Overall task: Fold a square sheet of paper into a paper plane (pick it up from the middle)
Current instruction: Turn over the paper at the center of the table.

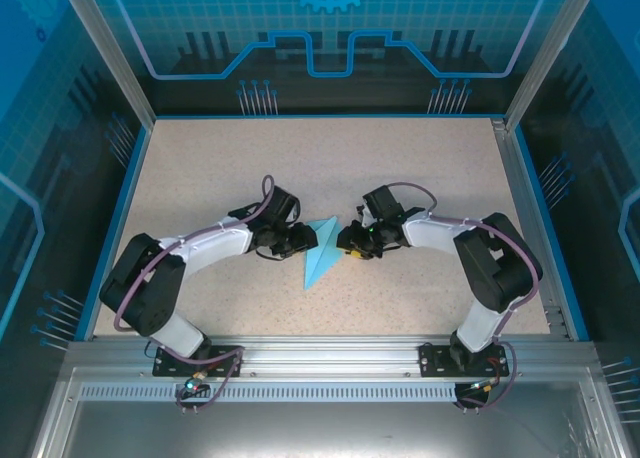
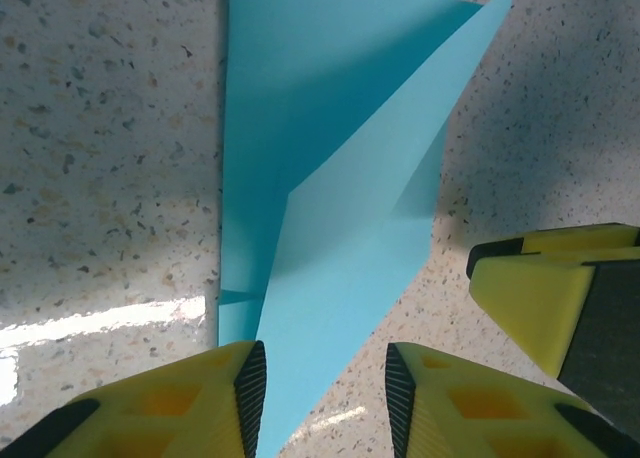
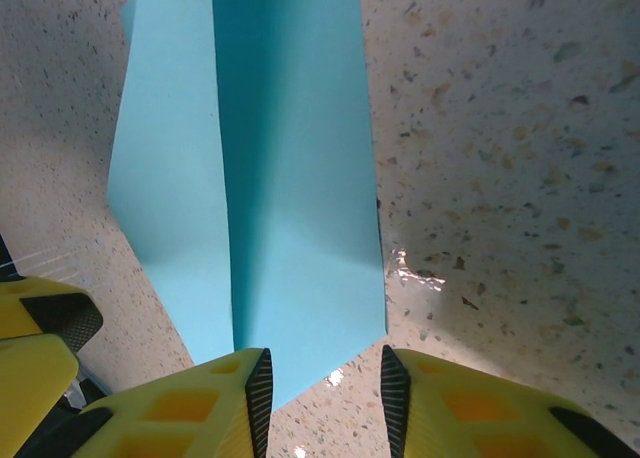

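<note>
The cyan sheet of paper (image 1: 322,251) lies on the speckled table, folded into a slim pointed plane shape with its tip toward the near edge. My left gripper (image 1: 300,241) is at its left side and my right gripper (image 1: 350,243) at its right. Seen from the left wrist, the folded paper (image 2: 330,178) runs between the open fingers of the left gripper (image 2: 322,403), and neither pad presses on it. Seen from the right wrist, a corner of the paper (image 3: 285,178) lies between the parted fingers of the right gripper (image 3: 325,403), close to the left pad (image 3: 259,393).
The other arm's yellow finger (image 2: 540,298) sits close on the right in the left wrist view, and a yellow finger (image 3: 40,333) shows at the left in the right wrist view. The table (image 1: 200,168) is walled by a blue frame (image 1: 525,198).
</note>
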Controlling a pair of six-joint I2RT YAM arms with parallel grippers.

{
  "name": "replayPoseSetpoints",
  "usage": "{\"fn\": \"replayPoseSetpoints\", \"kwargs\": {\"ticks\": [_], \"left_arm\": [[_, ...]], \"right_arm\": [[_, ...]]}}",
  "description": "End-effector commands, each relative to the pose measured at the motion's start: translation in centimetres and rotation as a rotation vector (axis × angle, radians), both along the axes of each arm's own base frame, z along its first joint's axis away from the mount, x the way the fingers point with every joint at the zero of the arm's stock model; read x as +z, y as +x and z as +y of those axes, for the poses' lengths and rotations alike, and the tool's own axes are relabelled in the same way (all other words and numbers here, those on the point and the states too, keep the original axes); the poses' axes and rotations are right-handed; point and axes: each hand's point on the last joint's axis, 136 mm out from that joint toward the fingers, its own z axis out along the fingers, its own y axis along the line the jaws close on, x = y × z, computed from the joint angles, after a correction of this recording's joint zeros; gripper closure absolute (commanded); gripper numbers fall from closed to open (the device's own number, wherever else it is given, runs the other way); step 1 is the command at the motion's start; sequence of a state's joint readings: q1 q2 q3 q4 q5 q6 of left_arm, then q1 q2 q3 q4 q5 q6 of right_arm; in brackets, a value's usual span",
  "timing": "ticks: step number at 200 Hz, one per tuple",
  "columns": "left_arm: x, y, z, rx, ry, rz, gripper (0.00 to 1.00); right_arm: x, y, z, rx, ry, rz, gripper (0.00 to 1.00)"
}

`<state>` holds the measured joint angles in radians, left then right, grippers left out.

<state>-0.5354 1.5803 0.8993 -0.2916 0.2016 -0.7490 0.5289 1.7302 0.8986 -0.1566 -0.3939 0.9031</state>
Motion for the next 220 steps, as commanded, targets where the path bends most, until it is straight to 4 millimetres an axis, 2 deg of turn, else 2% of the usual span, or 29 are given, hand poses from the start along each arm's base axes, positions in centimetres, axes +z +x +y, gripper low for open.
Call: {"fn": "replayPoseSetpoints", "kwargs": {"ticks": [1,121,168,220], "left_arm": [[-0.3,0.5,0.4,-0.011,0.035,0.006,0.59],[-2.6,0.9,0.2,-0.035,0.071,0.055,0.61],[-3.3,0.8,0.2,-0.044,0.077,0.074,0.65],[-4.3,0.5,0.1,-0.056,0.088,0.096,0.68]], "right_arm": [[-0.5,-0.5,0.7,0.010,0.000,0.030,0.63],[-1.2,-0.4,2.1,0.027,-0.002,0.042,0.64],[-2.1,-0.2,1.3,-0.029,-0.056,0.084,0.64],[-0.8,-0.1,0.8,-0.039,-0.071,0.037,0.63]]}}
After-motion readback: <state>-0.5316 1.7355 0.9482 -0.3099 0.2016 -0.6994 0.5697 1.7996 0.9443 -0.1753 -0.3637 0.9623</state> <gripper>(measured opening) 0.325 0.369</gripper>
